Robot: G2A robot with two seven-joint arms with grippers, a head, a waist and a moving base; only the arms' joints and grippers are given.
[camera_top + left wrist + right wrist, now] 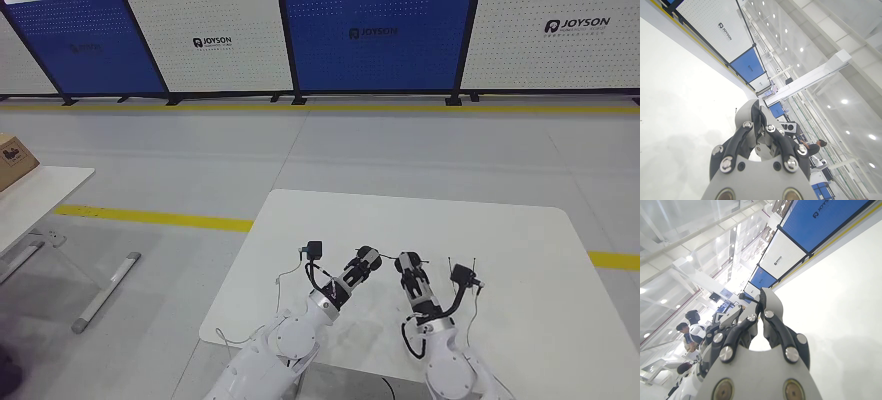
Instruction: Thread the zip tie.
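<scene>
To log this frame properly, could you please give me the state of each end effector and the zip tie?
left end effector, shut; contents unclear.
right end effector, shut on the zip tie.
zip tie, gripped above the table, head end poking out sideways.

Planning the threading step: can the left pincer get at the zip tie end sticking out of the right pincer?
Probably yes: the zip tie end juts clear of the right pincer, and the left pincer sits close beside it, nothing between.
</scene>
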